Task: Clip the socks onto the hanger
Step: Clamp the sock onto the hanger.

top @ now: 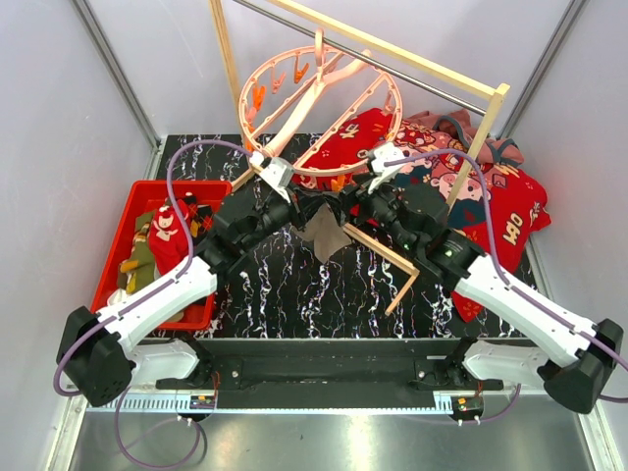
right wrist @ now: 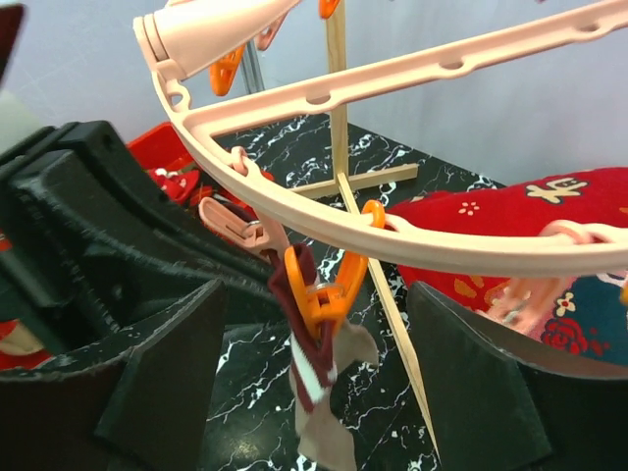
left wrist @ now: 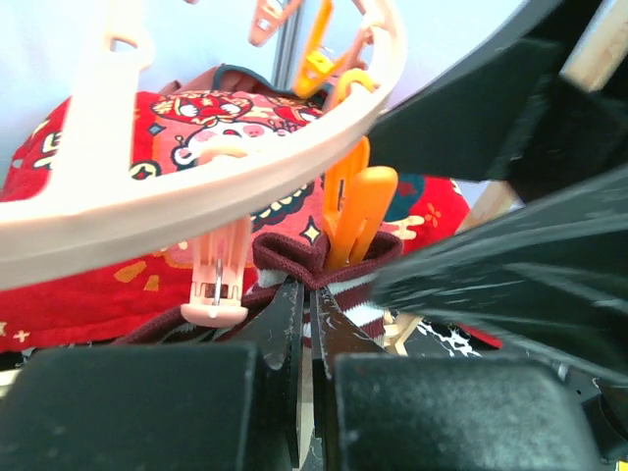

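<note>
The salmon-pink ring hanger (top: 306,98) hangs from the rack at the back. A grey-taupe sock (top: 326,234) with a maroon and white striped cuff hangs under its near rim. In the right wrist view an orange clip (right wrist: 332,285) grips that cuff (right wrist: 316,378) below the rim (right wrist: 442,253). My left gripper (top: 299,201) is shut on the cuff (left wrist: 294,257) just below the orange clip (left wrist: 353,211), with a pink clip (left wrist: 221,280) beside it. My right gripper (right wrist: 314,294) is open, its fingers wide on either side of the orange clip, not touching it.
A red bin (top: 118,245) at the left holds several more socks (top: 157,240). A big red cartoon cloth (top: 491,206) lies at the back right. The pale wooden rack frame (top: 392,49) spans the back and its base bar (top: 378,250) lies on the black marble table.
</note>
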Tool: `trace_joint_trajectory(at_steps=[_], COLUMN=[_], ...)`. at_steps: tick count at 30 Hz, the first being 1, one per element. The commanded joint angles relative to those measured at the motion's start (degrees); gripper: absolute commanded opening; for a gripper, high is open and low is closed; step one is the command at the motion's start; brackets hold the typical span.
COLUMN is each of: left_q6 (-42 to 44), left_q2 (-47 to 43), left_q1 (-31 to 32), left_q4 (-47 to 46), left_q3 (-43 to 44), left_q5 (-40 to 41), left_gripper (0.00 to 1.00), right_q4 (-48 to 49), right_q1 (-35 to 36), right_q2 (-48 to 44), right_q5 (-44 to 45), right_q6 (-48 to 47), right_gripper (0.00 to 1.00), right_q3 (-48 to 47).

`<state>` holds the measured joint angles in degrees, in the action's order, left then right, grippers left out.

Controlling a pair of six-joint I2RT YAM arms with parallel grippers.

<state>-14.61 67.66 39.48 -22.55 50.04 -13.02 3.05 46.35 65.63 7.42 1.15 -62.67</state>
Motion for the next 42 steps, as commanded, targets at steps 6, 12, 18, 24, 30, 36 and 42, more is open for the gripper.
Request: trace_joint_trajectory(at_steps=[6, 12, 18, 24, 30, 36, 42], left_q6=[1.34, 1.43, 2.04, 2.04, 1.96, 2.04, 1.96], left_q2=[-2.62, -4.02, -5.6, -6.57, -6.57, -6.66, -6.57], left_q1=[-1.08, -1.6, -1.95, -2.31, -2.48, -2.57, -2.57], left_q4=[2.5, 4.52, 6.02, 7.25, 7.6, 8.31, 8.31], left_q3=[3.92, 3.75, 3.13, 2.52, 2.43, 2.52, 2.61], left_q5=[5.1, 5.63, 6.34, 6.34, 5.9, 5.9, 5.37], left_gripper=[0.02, 0.02, 0.02, 0.02, 0.02, 0.02, 0.02], right_q4=[-8.66, -9.38, -8.24, -4.11, 0.55, 3.01, 4.68], right_q1=[-0.12, -0.21, -0.12, -0.21, -0.82, -1.0, -1.0], right_q2=[-8.05, -7.62, -3.23, -1.29, 0.38, 1.61, 2.14], right_q5=[3.29, 8.31, 9.1, 9.54, 5.42, 1.29, -0.13], right_q6=[-0.27, -2.9, -5.98, -10.11, -12.05, -11.7, -10.2], right_gripper=[0.82, 0.79, 0.75, 0.74, 0.72, 0.71, 0.7], right_q3=[-2.98, -2.19, -2.28, -1.31, -1.31, -2.45, -2.72])
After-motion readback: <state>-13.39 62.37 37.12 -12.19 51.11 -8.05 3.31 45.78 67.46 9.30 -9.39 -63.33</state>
